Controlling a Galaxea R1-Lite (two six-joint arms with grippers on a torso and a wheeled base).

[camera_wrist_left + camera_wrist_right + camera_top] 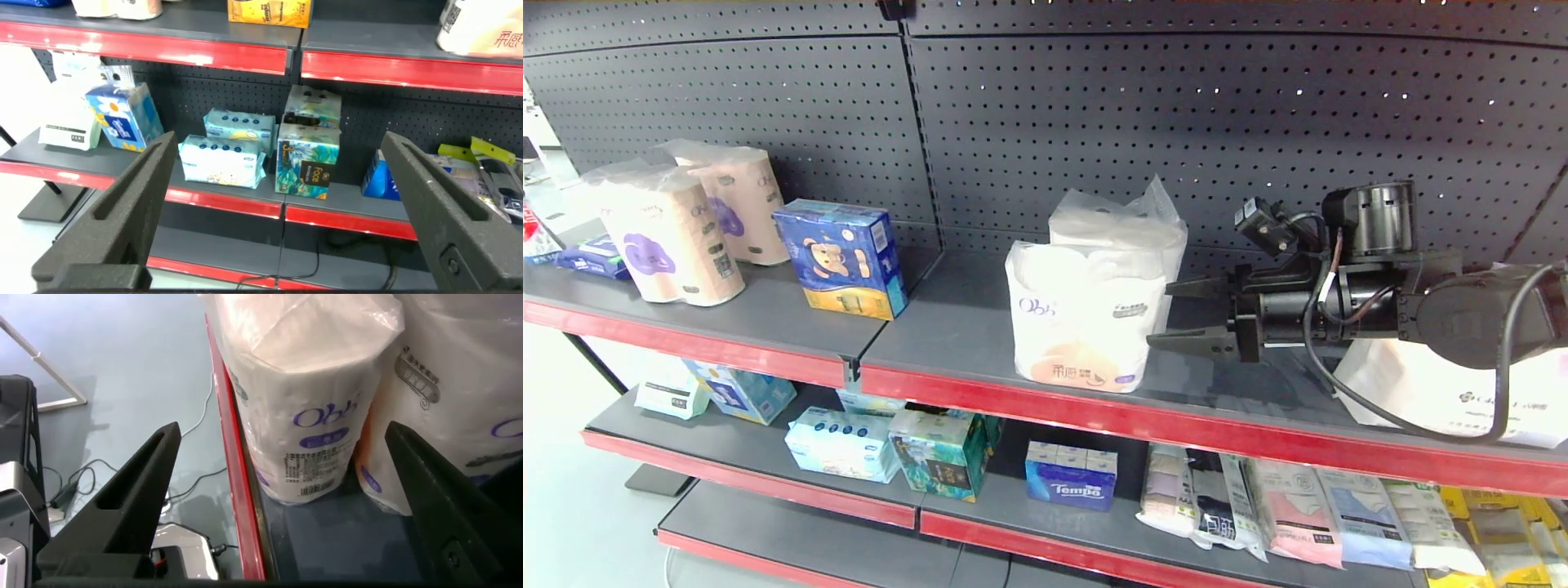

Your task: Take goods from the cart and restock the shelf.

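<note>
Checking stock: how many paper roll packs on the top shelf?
5: two pinkish packs at the left, two white packs in the middle, one white pack at the right, partly hidden.

Blk arm [1462, 314], looped blk cable [1501, 384], silver motor cap [1380, 214], wedge-tipped claw [1160, 314]

A shop aisle: red-edged shelving [1013, 400] backed by dark pegboard [1176, 122] spans the frame. Packaged toilet rolls [1086, 318] stand at centre, with boxed tissues [841, 443] stocked at lower left.

A white cable [202, 425] is seen lying on the grey floor [122, 351], and black cables [80, 475] are seen near it.
</note>
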